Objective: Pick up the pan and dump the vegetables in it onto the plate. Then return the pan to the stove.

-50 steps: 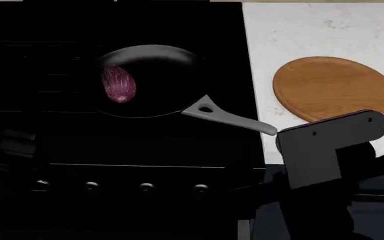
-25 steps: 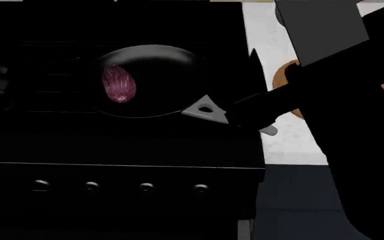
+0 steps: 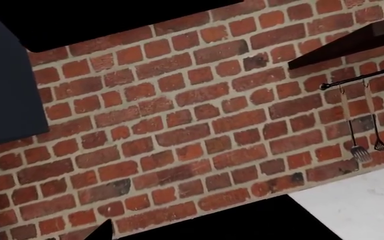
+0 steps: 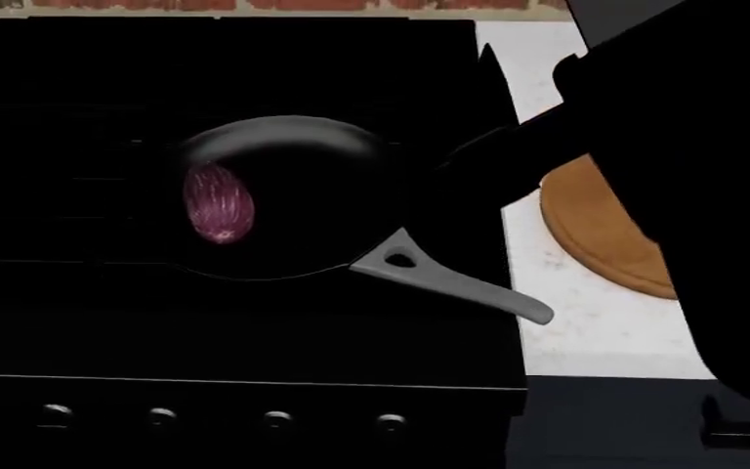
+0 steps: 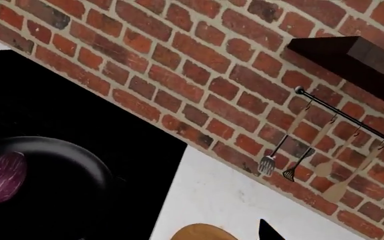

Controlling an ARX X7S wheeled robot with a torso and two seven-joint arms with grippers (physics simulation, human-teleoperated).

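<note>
Pan (image 4: 290, 195) sits on the black stove (image 4: 219, 332), its grey handle running toward 4 o'clock, free of any grip, with the purple eggplant (image 4: 218, 202) lying at the 9 o'clock side of its bowl. At 3 o'clock from the pan, on the white counter (image 4: 584, 322), the wooden plate (image 4: 597, 234) is partly covered by the dark right arm (image 4: 687, 147). That arm's gripper cannot be read as spread or closed, and the left gripper is out of sight.
</note>
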